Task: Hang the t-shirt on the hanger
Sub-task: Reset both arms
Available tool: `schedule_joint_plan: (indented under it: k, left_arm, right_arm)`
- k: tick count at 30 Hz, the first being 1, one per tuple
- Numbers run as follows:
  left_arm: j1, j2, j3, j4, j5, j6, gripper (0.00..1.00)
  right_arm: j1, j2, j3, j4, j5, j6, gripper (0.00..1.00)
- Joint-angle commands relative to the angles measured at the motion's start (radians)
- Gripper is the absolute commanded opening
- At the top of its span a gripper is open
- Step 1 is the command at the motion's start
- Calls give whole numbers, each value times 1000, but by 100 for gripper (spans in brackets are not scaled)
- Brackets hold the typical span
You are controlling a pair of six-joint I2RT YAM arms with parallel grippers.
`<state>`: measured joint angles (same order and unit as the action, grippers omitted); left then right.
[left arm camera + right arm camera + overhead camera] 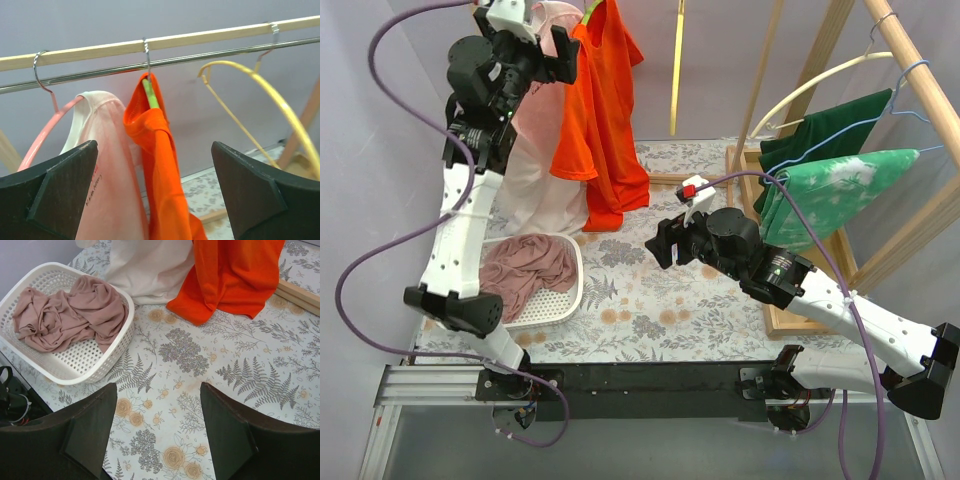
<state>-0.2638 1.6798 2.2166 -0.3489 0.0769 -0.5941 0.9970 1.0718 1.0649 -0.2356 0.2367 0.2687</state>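
The orange-red t-shirt (pixel 600 120) hangs from the rail on the lime-green hanger (pixel 150 95), whose green neck shows above the collar; the shirt (pixel 162 170) drapes bunched and its hem touches the table (pixel 235 275). My left gripper (pixel 552 55) is raised near the rail, open and empty, just in front of the shirt in the left wrist view (pixel 155 190). My right gripper (pixel 665 245) is open and empty, well above the floral tablecloth (pixel 160 420).
A white t-shirt (pixel 107 165) hangs on a pink hanger (pixel 45 135) left of the orange one. A yellow loop hanger (pixel 270 95) hangs to the right. A white basket (pixel 100 367) holds a pink-brown garment (pixel 70 310). Green garments (pixel 830 170) hang on the wooden rack (pixel 920 70).
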Motion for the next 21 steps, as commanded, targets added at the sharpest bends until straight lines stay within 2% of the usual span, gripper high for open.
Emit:
schedule_joint_plan:
  k: [1, 3, 4, 6, 7, 8, 10, 12, 13, 14, 16, 19, 21]
  left_arm:
    - [6, -191, -93, -5, 101, -159, 98]
    - [6, -238, -170, -48, 167, -220, 98]
    - [5, -264, -214, -59, 191, -249, 98]
    - [5, -360, -311, -59, 233, -341, 98]
    - [3, -392, -427, -58, 282, -366, 98]
    - [0, -461, -481, -49, 296, -422, 98]
    - [-35, -526, -666, -39, 331, -461, 98]
    - [-105, -620, -792, -32, 272, -484, 98]
    - [-212, -647, -846, -32, 226, -487, 98]
    - [-268, -672, -964, -32, 124, -493, 98]
    - [-415, -744, -1076, -22, 55, -542, 98]
    - [-553, -819, -1267, -18, -104, -617, 98]
    - [-606, -836, -1375, -24, -211, -657, 98]
  right_arm:
    - [6, -7, 7, 50, 33, -6, 78]
    - [6, -10, 6, 50, 48, -11, 80]
    - [5, -13, 4, 50, 58, -14, 85]
    - [6, -29, -8, 50, 78, -13, 90]
    - [6, -35, -13, 50, 81, -8, 94]
    - [6, -44, -25, 51, 87, -5, 96]
    - [6, -58, -42, 51, 96, 6, 98]
    - [6, -73, -80, 53, 125, 17, 98]
    - [6, -81, -95, 55, 137, 21, 98]
    - [6, -93, -108, 56, 159, 29, 98]
    - [6, -104, -143, 58, 171, 49, 98]
    - [5, -134, -198, 56, 193, 95, 98]
    - [3, -160, -229, 56, 207, 124, 98]
